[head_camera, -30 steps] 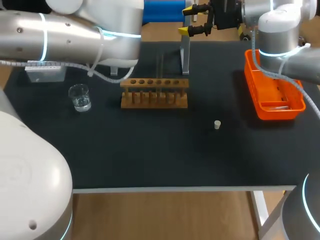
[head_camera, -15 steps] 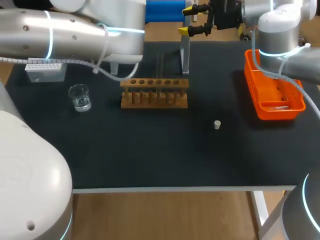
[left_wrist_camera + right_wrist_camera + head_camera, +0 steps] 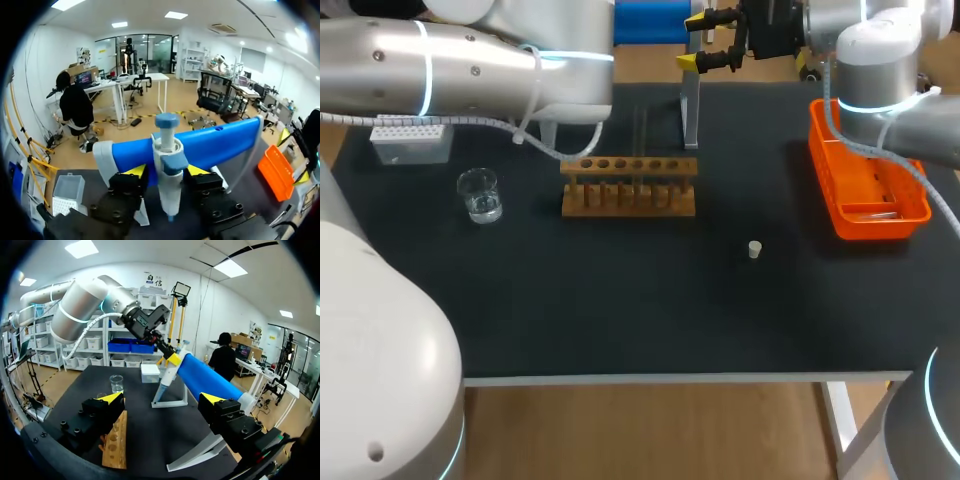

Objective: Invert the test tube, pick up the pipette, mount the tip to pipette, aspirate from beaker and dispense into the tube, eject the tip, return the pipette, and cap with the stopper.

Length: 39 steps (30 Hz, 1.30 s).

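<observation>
Left gripper (image 3: 166,172) parted, straddling pipette (image 3: 166,145) hung on blue stand (image 3: 220,142), right gripper (image 3: 161,398) spread wide, empty, near wooden rack (image 3: 628,186)

I see a black table (image 3: 620,320) on a brown wooden floor (image 3: 650,430), with white walls (image 3: 227,310) and bright ceiling lights (image 3: 82,248).

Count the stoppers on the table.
1. The stopper stands alone, between the wooden rack and the orange tray, touching neither. More could be hidden inside the tray.
</observation>
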Tool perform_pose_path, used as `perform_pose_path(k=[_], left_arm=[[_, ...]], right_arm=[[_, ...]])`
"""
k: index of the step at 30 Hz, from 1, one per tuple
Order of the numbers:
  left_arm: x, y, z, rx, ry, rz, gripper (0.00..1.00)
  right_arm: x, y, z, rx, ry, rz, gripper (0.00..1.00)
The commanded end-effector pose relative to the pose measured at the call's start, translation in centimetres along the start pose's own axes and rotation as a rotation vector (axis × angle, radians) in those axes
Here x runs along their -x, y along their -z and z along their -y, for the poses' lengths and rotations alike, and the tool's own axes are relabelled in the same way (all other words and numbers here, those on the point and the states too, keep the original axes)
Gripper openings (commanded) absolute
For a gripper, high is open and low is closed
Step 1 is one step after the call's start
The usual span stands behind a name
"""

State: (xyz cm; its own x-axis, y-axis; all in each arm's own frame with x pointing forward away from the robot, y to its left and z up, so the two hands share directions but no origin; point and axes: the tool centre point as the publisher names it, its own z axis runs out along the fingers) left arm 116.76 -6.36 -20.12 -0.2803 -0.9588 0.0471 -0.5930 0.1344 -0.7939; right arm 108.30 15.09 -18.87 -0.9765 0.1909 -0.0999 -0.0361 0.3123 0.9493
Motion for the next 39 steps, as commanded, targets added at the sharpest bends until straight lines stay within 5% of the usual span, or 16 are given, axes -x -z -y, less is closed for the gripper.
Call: perform_pose_path(k=[1, 20, 30, 39], left_arm=[[-0.2, 0.0, 0.0, 0.007, 0.0, -0.004, 1.0], [-2.6, 5.7, 0.7, -0.029, -0.05, -0.032, 1.0], [-6.7, 12.5, -1.8, -0.155, -0.213, -0.284, 1.0], [-7.5, 16.4, -5.5, -0.235, -0.297, -0.41, 1.0]], right_arm=[[0.0, 0.1, 0.0, -0.003, 0.0, -0.002, 1.0], [0.0, 0.1, 0.0, -0.003, 0.0, -0.002, 1.0], [0.0, 0.1, 0.0, -0.003, 0.0, -0.002, 1.0], [0.0, 0.1, 0.0, -0.003, 0.0, -0.002, 1.0]])
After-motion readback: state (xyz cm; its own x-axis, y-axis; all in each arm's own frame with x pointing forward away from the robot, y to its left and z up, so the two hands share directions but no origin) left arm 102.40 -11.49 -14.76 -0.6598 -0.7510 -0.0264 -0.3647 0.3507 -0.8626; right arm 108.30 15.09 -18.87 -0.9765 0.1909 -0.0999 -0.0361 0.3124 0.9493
